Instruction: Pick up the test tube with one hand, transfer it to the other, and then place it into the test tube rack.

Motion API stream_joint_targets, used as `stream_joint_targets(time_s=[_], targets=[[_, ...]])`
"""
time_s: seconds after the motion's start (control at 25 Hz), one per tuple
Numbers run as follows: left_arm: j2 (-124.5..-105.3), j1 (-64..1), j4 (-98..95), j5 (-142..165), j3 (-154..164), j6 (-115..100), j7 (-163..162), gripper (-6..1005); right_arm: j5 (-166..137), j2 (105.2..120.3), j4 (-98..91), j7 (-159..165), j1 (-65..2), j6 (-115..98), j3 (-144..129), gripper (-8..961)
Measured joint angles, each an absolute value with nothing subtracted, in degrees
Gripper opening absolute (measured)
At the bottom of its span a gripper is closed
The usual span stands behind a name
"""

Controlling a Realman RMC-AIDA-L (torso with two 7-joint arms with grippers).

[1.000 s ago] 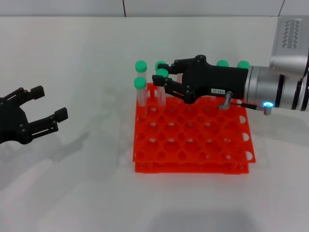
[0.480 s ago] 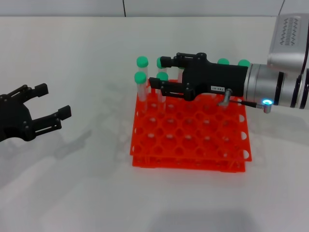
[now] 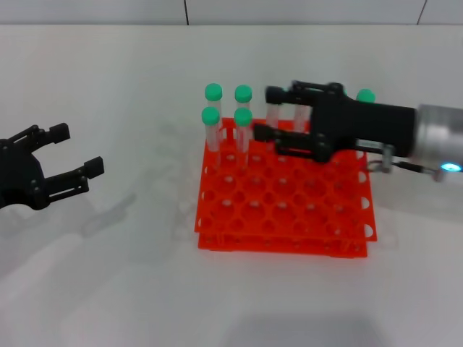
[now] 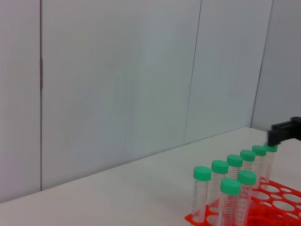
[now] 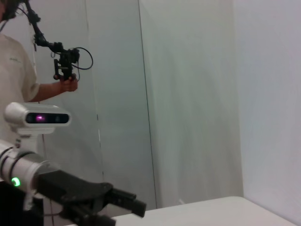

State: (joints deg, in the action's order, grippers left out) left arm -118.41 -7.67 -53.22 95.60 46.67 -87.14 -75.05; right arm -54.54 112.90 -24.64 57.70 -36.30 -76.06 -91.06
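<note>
Head view: right tool reaches in from the right over the far part of the test tube rack, fingers part open with nothing gripped between them. A small white label sits on no visible face of the tool body; no writing can be read anywhere on tool or rack.

Test tube stands upright in the rack's second row from the far edge, green cap up, just left of the right tool's near finger and not touching it. Another tube stands in the same row at the rack's left edge. Two more capped tubes stand in the far row behind these; a further green cap shows beyond the tool body.

Left tool hangs at the left, well apart from the rack, above the white bench, fingers open and empty.

Left wrist view: row of green-capped tubes carries faint printed graduations, too fine to read.
</note>
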Motion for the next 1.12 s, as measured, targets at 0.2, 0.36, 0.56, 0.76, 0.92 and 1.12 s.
stream_joint_targets(time_s=[0.2, 0.36, 0.56, 0.76, 0.92, 1.12], targets=[[-117.3, -9.4, -52.4, 96.4, 47.1, -88.9, -75.2, 874, -56.5, 108.98, -22.8, 58.0, -33.6, -81.1, -91.2, 659], [-115.09, -13.0, -49.1, 99.2, 46.9, -91.3, -77.0, 874, -61.6, 107.37, -21.2, 58.0, -32.7, -82.5, -91.1, 667], [-112.15, -18.3, -44.9, 103.4, 46.9, -95.0, -79.1, 874, -63.2, 107.05, -19.2, 57.4, -32.2, -81.9, -91.0, 727], [-110.2, -22.3, -43.6, 107.0, 46.9, -99.5, -80.2, 874, -63.3, 107.01, -18.5, 55.7, -31.1, -81.2, -90.3, 808], [-109.65, -23.9, -43.6, 109.3, 47.0, -100.6, -81.1, 874, -63.3, 106.98, -18.4, 55.1, -30.8, -81.1, -90.2, 807], [-109.85, -25.9, -43.6, 113.1, 47.1, -101.7, -82.0, 874, -63.4, 107.06, -18.4, 54.7, -30.7, -81.0, -90.2, 806]])
